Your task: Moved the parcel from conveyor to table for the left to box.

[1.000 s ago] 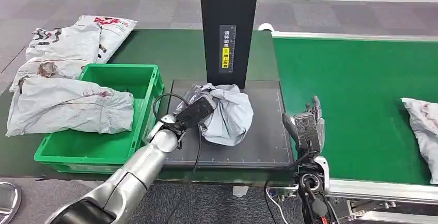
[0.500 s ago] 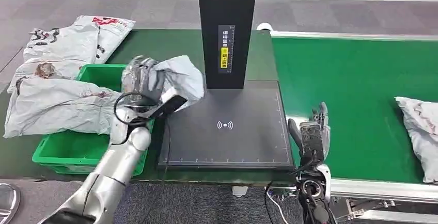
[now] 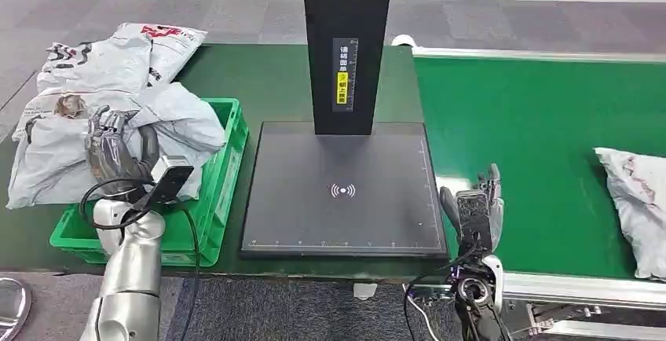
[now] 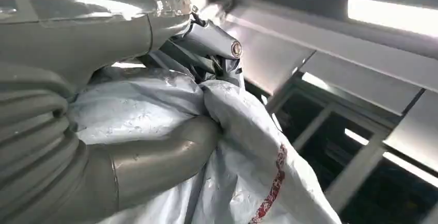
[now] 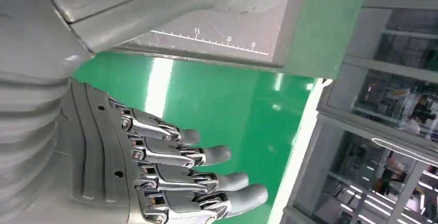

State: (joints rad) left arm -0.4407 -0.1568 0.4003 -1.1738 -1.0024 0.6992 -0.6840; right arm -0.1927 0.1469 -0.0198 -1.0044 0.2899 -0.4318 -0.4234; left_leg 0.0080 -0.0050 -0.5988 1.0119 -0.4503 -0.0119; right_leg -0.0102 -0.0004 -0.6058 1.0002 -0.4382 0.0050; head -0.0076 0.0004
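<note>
My left hand [image 3: 114,148] grips a crumpled grey parcel [image 3: 179,121] and holds it over the green box [image 3: 225,170] at the table's left. Up close, the thumb [image 4: 155,157] and fingers [image 4: 209,41] pinch a fold of the grey bag [image 4: 243,146], which carries a red mark. My right hand [image 3: 475,211] stands upright and empty at the front edge, between the black scan plate [image 3: 342,192] and the green conveyor [image 3: 534,137]; its fingers [image 5: 191,175] are close together. Another grey parcel [image 3: 640,199] lies on the conveyor at the far right.
A black scanner post [image 3: 345,42] rises behind the scan plate. Several grey parcels [image 3: 94,70] are piled on the table to the left of and behind the box, one draped over its left rim. The conveyor's metal frame [image 3: 573,290] runs along the front right.
My left hand lifted the grey parcel off the scan plate and carried it left to above the green box. The right hand sank slightly; the conveyor parcel drifted a little left.
</note>
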